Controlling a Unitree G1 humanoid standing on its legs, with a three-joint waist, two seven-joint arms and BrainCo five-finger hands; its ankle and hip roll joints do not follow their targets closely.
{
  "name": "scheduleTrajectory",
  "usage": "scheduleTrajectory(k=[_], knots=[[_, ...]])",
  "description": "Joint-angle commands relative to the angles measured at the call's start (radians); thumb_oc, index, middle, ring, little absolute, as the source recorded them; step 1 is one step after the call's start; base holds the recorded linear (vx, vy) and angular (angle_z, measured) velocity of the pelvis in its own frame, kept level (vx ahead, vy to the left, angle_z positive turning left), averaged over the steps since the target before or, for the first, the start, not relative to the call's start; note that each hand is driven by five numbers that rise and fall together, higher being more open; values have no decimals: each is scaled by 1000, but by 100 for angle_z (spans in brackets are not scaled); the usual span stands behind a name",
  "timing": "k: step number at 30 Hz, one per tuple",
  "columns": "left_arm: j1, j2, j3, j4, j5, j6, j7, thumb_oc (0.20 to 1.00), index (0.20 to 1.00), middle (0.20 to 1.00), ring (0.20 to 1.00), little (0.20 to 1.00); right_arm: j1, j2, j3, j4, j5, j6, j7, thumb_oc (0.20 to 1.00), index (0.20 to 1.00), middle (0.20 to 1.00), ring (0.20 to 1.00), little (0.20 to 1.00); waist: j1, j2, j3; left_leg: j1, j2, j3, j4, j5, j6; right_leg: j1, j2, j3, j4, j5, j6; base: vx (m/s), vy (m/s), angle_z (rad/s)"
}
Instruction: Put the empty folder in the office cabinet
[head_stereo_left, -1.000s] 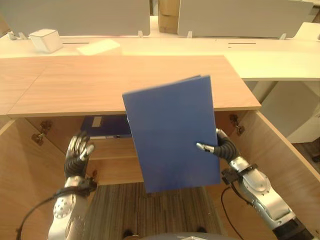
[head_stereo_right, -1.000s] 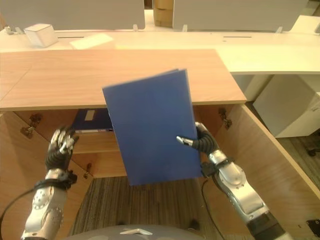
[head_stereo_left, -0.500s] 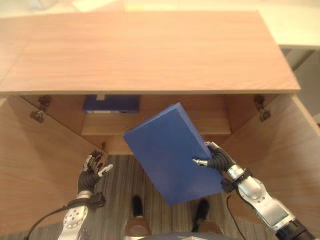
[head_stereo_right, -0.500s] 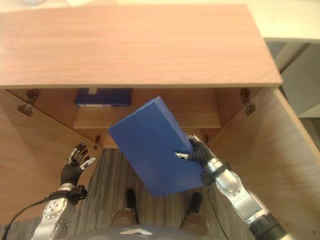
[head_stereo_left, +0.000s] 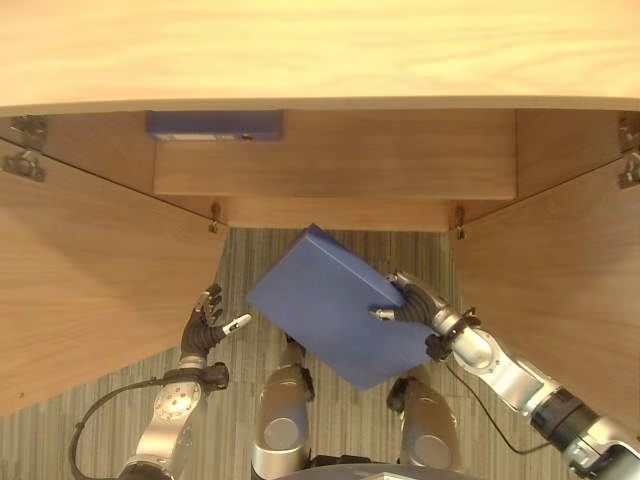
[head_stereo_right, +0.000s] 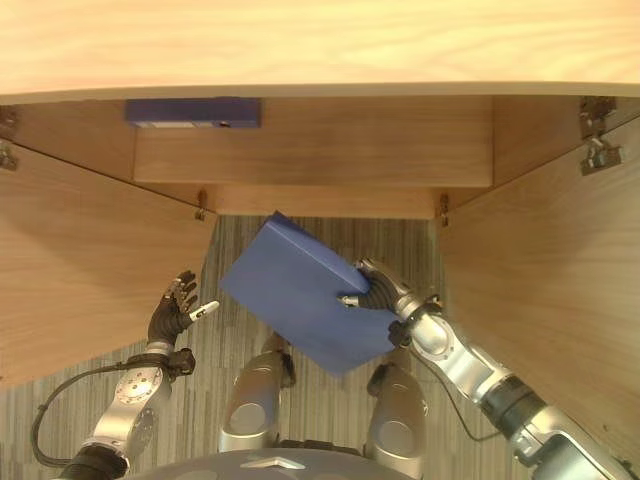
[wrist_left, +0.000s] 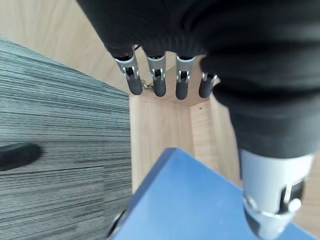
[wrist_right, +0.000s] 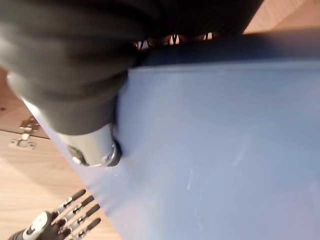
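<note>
- The right hand (head_stereo_left: 415, 305) is clamped on the blue folder (head_stereo_left: 335, 305), thumb across the upper face and fingers wrapped round the edge at about three o'clock of the folder.
- The left hand (head_stereo_left: 205, 328) hangs free at roughly nine o'clock of the folder, fingers loosely spread and grasping nothing, apart from the folder.
- The folder is held in the air, tilted, over the striped carpet (head_stereo_left: 330, 250), in front of the open cabinet (head_stereo_left: 335, 150); its far corner points toward twelve o'clock, at the cabinet's lower shelf (head_stereo_left: 335, 212).
- Both cabinet doors stand open: the left door (head_stereo_left: 90, 270) at nine o'clock, the right door (head_stereo_left: 555, 280) at three o'clock.
- Another blue binder (head_stereo_left: 213, 124) already lies inside the cabinet at about eleven o'clock, on the upper level.
- Handling, as a judgement: empty, the folder should be light, and its covers look stiff enough to keep flat from a single edge grip. The smooth covers may slip or pivot under a one-sided pinch.
- Best hold: the present edge near its middle; a steadying touch from the free hand on the opposite edge would curb any swing as it goes in.
</note>
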Motion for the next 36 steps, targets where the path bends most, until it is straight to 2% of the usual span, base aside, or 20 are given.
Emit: scheduleTrajectory(k=[1,2,4,5,7,8,10,11,14,17,18,19,20,22,27,29,31,36], knots=[[47,36,9,36,25,-31,31,1000,1000,1000,1000,1000,-12,36,-11,-43,74,-46,-71,200,200,200,200,200,-2,-28,-86,-39,-69,-31,20,-54,-1,-73,-56,110,90,-18,58,-4,4,4],[47,36,9,36,25,-31,31,1000,1000,1000,1000,1000,-12,36,-11,-43,74,-46,-71,200,200,200,200,200,-2,-28,-86,-39,-69,-31,20,-54,-1,-73,-56,110,90,-18,58,-35,12,6],[-5,17,1,162,17,-18,53,1000,1000,1000,1000,1000,-156,131,-59,83,117,-23,-175,200,200,200,200,200,12,-16,-72,-78,-85,-38,30,-52,5,-103,-64,110,88,-5,58,-51,26,5],[-5,17,1,162,17,-18,53,1000,1000,1000,1000,1000,-156,131,-59,83,117,-23,-175,200,200,200,200,200,12,-16,-72,-78,-85,-38,30,-52,5,-103,-64,110,88,-5,58,-27,27,5],[-20,18,-11,222,9,-8,56,1000,1000,1000,1000,1000,-301,197,-126,186,169,-7,-268,200,200,200,200,200,33,-7,-74,-97,-101,-42,33,-55,11,-114,-72,111,81,6,61,-5,50,8],[-20,18,-11,222,9,-8,56,1000,1000,1000,1000,1000,-301,197,-126,186,169,-7,-268,200,200,200,200,200,33,-7,-74,-97,-101,-42,33,-55,11,-114,-72,111,81,6,61,-9,83,17],[-26,32,-39,249,-1,-3,48,1000,1000,1000,1000,1000,-482,204,-205,320,217,12,-364,200,200,200,200,200,61,1,-78,-111,-119,-46,36,-59,18,-119,-83,108,74,18,65,-15,77,15],[-28,32,-39,250,-1,-4,48,1000,1000,1000,1000,1000,-485,204,-205,323,218,11,-364,200,200,200,200,200,61,1,-77,-111,-119,-46,36,-60,18,-119,-83,109,74,18,65,-11,67,8],[-63,55,-68,290,-4,4,48,1000,1000,1000,1000,1000,-695,171,-261,512,294,30,-435,200,200,200,200,200,89,8,-76,-133,-146,-57,45,-69,30,-129,-102,101,75,28,72,-25,124,29],[-82,62,-82,309,-12,4,50,1000,1000,1000,1000,1000,-777,159,-272,618,351,34,-452,200,200,200,200,200,101,11,-77,-137,-162,-62,47,-74,36,-131,-115,92,78,35,79,-4,104,16],[-108,74,-106,326,-12,8,45,1000,1000,1000,1000,1000,-867,128,-293,730,435,32,-465,200,200,200,200,200,117,21,-77,-141,-181,-67,60,-90,45,-147,-147,79,123,38,90,-3,150,15],[-110,74,-106,326,-12,8,45,1000,1000,1000,1000,1000,-870,127,-293,732,436,31,-464,200,200,200,200,200,117,21,-76,-142,-181,-67,61,-90,45,-148,-148,80,125,37,91,-31,124,14],[-141,86,-124,325,-18,4,48,1000,1000,1000,1000,1000,-908,100,-313,776,492,22,-480,200,200,200,200,200,119,41,-58,-154,-192,-84,82,-97,46,-163,-177,82,168,49,98,-30,19,8],[-158,91,-135,324,-19,1,48,1000,1000,1000,1000,1000,-929,87,-322,806,525,13,-481,200,200,200,200,200,117,53,-52,-163,-202,-100,91,-100,47,-165,-186,82,172,61,99,-24,2,27],[-196,98,-167,329,-25,-4,39,1000,1000,1000,1000,1000,-979,49,-353,910,644,-11,-481,200,200,200,200,200,112,76,-60,-170,-224,-128,82,-104,42,-186,-181,112,129,104,106,27,10,45],[-212,92,-181,332,-38,-7,33,1000,1000,1000,1000,1000,-988,31,-382,958,697,-20,-488,200,200,200,200,200,104,101,-69,-154,-214,-152,71,-117,31,-246,-185,145,82,123,117,167,-31,33],[-218,87,-191,321,-47,-7,26,1000,1000,1000,1000,1000,-993,5,-392,986,718,-20,-486,200,200,200,200,200,101,113,-65,-141,-203,-173,94,-138,22,-271,-198,146,38,130,123,142,-87,7],[-239,96,-204,308,-46,-5,22,1000,1000,1000,1000,1000,-994,-47,-403,1019,739,-13,-475,200,200,200,200,200,83,118,-47,-149,-182,-236,172,-181,9,-307,-232,146,-2,154,130,59,-161,27]])
